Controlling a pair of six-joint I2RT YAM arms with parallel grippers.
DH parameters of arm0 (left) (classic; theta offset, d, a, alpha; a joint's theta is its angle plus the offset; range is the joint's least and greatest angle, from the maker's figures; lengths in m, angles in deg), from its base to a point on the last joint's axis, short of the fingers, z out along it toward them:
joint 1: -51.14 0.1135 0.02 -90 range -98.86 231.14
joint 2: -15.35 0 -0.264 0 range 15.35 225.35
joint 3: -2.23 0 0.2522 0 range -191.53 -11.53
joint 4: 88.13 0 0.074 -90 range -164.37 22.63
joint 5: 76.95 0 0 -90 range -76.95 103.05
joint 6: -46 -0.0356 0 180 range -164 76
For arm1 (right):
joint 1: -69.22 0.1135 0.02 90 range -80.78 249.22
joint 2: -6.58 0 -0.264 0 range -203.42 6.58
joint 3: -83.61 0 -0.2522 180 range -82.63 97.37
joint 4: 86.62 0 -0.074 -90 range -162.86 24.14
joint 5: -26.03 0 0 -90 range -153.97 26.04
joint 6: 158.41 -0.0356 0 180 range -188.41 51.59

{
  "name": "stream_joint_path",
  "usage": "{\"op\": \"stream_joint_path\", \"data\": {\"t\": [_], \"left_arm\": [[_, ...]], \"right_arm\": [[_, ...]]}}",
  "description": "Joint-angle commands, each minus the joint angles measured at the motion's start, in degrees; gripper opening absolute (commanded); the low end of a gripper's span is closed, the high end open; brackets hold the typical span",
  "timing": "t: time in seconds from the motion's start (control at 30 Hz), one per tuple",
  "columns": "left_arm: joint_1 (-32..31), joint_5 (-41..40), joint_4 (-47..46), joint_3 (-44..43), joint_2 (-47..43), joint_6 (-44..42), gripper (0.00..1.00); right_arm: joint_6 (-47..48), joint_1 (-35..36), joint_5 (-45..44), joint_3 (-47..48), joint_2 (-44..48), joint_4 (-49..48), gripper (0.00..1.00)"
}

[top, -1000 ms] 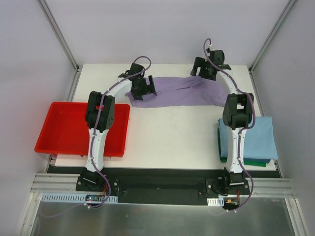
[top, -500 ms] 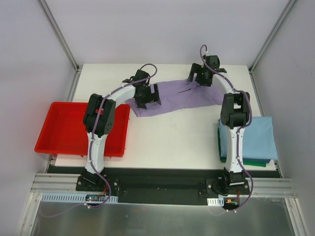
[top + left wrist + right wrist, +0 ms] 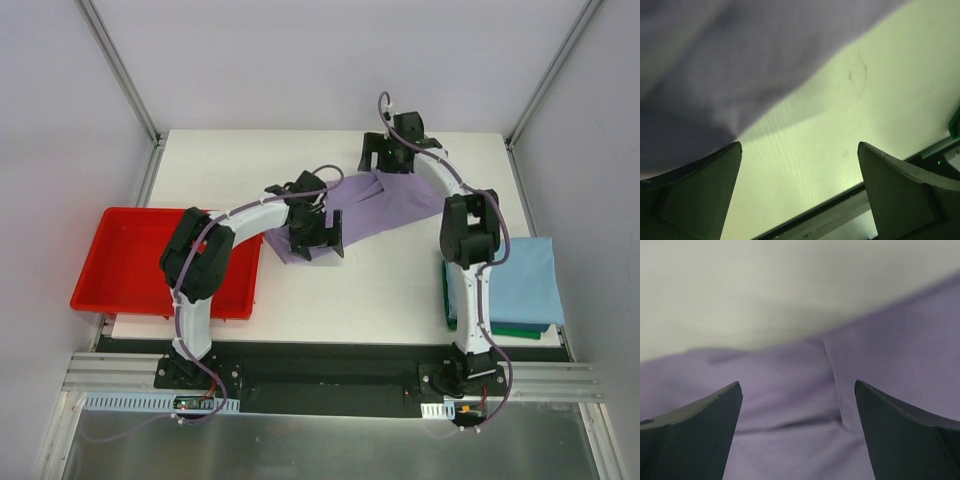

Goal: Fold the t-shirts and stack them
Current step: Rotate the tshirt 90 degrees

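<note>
Left fingers (image 3: 690, 195) and right fingers (image 3: 690, 440) spread wide, empty, by the purple shirt (image 3: 375, 205) mid-frame; limp, light cloth, likely best pinched at hem corners.

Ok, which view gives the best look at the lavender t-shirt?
Top external: only there does the lavender t-shirt show nearly whole, lying crumpled on the table. The right wrist view shows just a close patch of it with a seam, and the left wrist view only a blurred edge.

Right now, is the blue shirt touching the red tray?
Apart. Top view: blue shirt on the right, red tray on the left, white table showing between them.
</note>
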Motion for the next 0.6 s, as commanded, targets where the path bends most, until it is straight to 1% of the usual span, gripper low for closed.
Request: {"op": "stream_joint_path", "data": {"t": [0.0,0.1,0.17,0.2,0.27,0.33,0.43,0.5,0.57], "left_arm": [[-3.1,3.06,2.09,0.79,-8.23,-1.39,0.99],[-3.81,1.66,2.0,0.62,-12.01,-4.03,0.99],[-3.64,-3.33,1.91,-0.43,-12.55,-5.17,0.99],[-3.2,-4.4,1.83,-1.57,-11.94,-6.05,0.99],[-1.45,-3.98,1.82,-4.73,-8.27,-6.84,0.99],[1.01,-0.74,1.74,-8.59,-2.65,-7.54,0.99],[4.44,-0.47,1.74,-14.57,5.53,-8.16,0.99],[6.64,2.34,1.74,-15.64,8.62,-7.38,0.99],[7.26,1.57,1.82,-15.29,9.86,-7.2,0.99]], "right_arm": [[0.51,-1.42,-7.93,-14.6,18.02,3.24,0.96],[-1.5,-1.95,-11.27,-24.54,26.38,4.47,0.96],[-5.27,-2.56,-12.07,-29.74,28.77,5.96,0.96],[-6.6,-2.74,-11.38,-31.5,29.12,6.31,0.96],[-7.84,-3.36,-9.71,-34.14,28.87,6.23,0.96],[-8.63,-3.79,-8.56,-34.59,27.12,6.32,0.96],[-8.55,-4.67,-7.77,-32.93,23.43,5.7,0.96],[-8.46,-5.46,-6.72,-30.22,20.35,6.14,0.96],[-7.76,-5.91,-6.27,-27.05,17.02,7.37,0.96]]}}
